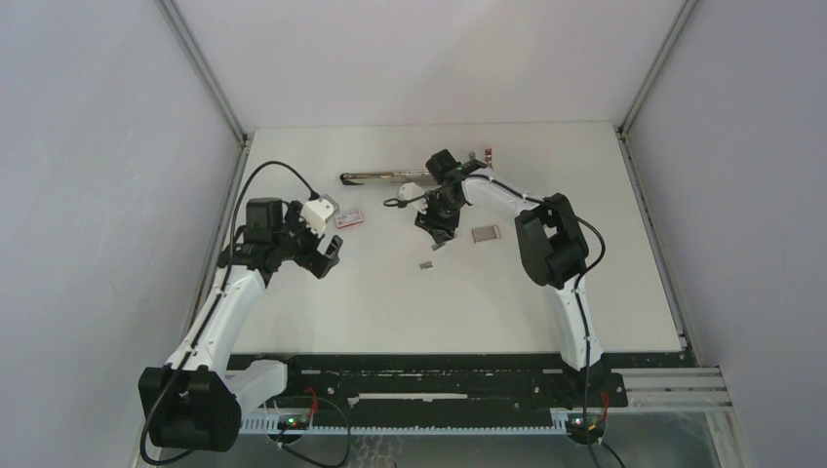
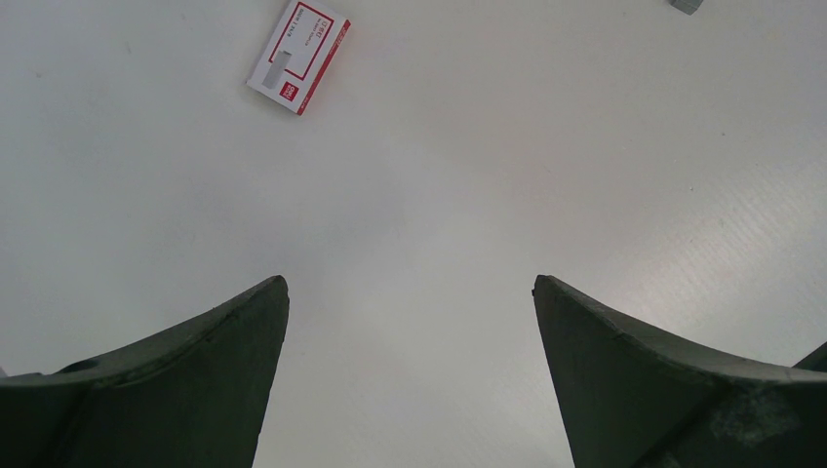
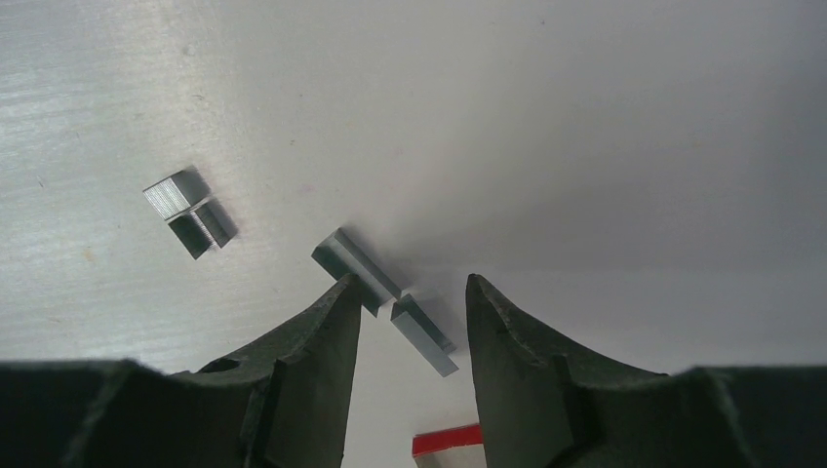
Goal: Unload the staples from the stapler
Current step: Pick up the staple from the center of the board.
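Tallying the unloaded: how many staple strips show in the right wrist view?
4 strips: a pair at picture-left, one by a finger, one between both fingers. More may be hidden.

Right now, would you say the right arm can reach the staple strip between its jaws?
Probably yes: the staple strip lies on the table between the parted jaws, with nothing over it.

- Classification: robotics laboratory test cell.
- Enclosure: plain pale wall panels shut in the white worktop at 9, 12 and 3 o'clock. Bare metal corner posts join them.
- Fixed equipment: the left arm and right arm, white and black, are bolted side by side at 6 o'clock on a black slotted rail. Aluminium extrusion lies beside it at 5 o'clock.
- Wiring: exposed black cables run along the arms.
- Lighting: even, over uniform plain surfaces.
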`<state>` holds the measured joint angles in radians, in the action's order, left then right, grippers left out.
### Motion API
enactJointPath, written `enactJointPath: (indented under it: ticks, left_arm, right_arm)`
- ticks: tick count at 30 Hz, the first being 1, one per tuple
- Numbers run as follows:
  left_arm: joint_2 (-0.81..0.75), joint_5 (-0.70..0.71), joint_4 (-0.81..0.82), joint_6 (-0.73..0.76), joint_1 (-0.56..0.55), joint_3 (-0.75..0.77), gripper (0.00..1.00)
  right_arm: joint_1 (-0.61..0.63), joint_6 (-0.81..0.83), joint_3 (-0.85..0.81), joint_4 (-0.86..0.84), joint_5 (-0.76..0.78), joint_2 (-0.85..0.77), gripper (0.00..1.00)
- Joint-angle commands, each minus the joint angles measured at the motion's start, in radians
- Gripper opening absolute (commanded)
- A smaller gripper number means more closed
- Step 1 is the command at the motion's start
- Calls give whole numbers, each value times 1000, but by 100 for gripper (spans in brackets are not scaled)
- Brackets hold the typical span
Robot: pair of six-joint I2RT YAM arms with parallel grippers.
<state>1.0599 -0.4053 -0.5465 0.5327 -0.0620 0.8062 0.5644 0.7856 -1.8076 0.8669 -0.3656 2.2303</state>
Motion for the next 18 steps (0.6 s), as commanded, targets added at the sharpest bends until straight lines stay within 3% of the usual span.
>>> enactJointPath:
  ticks: [1, 18]
  left_arm:
    - [-11, -27, 29, -3, 10, -20, 100]
    - [-12, -31, 28, -2, 13, -20, 100]
  right_arm:
    - [8, 7, -36, -10, 2, -3, 44]
    - [23, 15, -35, 11, 15, 14, 43]
